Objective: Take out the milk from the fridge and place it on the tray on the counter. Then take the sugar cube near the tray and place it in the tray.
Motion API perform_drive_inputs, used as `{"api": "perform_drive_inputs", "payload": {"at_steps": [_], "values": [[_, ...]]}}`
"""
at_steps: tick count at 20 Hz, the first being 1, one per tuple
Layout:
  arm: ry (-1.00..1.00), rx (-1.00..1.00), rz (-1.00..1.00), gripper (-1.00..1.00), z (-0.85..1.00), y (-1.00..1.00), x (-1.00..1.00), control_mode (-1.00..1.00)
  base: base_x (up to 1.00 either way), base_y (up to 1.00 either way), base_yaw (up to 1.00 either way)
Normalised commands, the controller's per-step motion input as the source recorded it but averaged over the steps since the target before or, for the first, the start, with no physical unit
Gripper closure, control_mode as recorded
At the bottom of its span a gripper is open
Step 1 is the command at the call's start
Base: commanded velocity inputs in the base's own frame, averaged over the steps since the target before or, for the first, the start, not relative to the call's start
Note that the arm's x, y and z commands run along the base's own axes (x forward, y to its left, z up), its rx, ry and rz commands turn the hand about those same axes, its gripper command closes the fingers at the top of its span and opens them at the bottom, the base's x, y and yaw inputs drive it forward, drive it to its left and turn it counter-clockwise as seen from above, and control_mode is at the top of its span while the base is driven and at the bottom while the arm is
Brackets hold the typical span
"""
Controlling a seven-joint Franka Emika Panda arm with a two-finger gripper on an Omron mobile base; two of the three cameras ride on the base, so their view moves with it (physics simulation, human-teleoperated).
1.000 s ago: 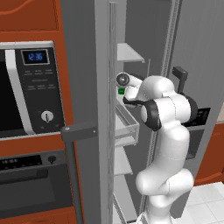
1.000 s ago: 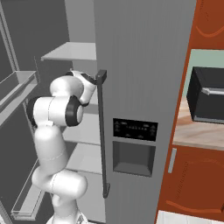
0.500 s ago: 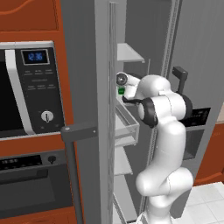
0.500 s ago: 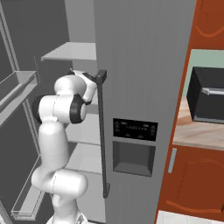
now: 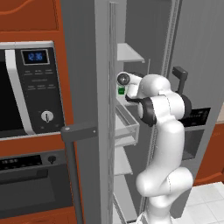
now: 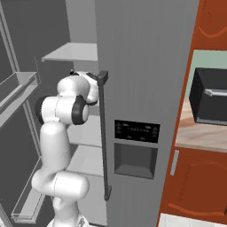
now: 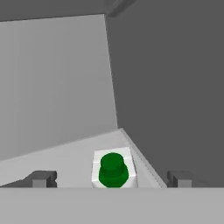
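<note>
The arm reaches into the open fridge point(image 5: 103, 65), its tool point(image 7: 111, 179) spread wide and holding nothing. The milk point(image 7: 113, 169) stands on a white shelf near the back corner, between the fingertips point(image 7: 42, 179). Closing off-centre could tip or push the bottle against the wall. The hand view shows its green cap from above; the left base view catches merely a green sliver.

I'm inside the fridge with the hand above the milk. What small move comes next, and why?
Probably lower the hand straight onto the milk, then close. In the hand view the gripper is open, its fingertips standing wide on either side of the green cap, not yet touching it. The bottle sits on the fridge shelf near the corner.
</note>
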Motion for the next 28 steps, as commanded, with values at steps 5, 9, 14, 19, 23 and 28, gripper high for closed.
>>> {"api": "perform_drive_inputs", "payload": {"at_steps": [5,9,14,19,23,28], "values": [[-0.05,0.00,0.00,-1.00,-0.24,0.02,0.04,-1.00,0.00,0.00,0.00],[-0.01,0.00,0.00,-1.00,-0.21,-0.01,0.00,-1.00,0.00,0.00,0.00],[0.00,0.00,0.00,-1.00,-0.25,0.00,0.09,-1.00,0.00,0.00,0.00],[0.00,0.00,0.00,-1.00,-0.11,0.00,0.25,-1.00,0.00,0.00,0.00],[-0.01,0.00,0.00,-1.00,-0.09,0.00,0.14,-1.00,0.00,0.00,0.00],[-0.04,0.00,0.00,-1.00,-0.08,-0.07,0.01,-1.00,0.00,0.00,0.00]]}}
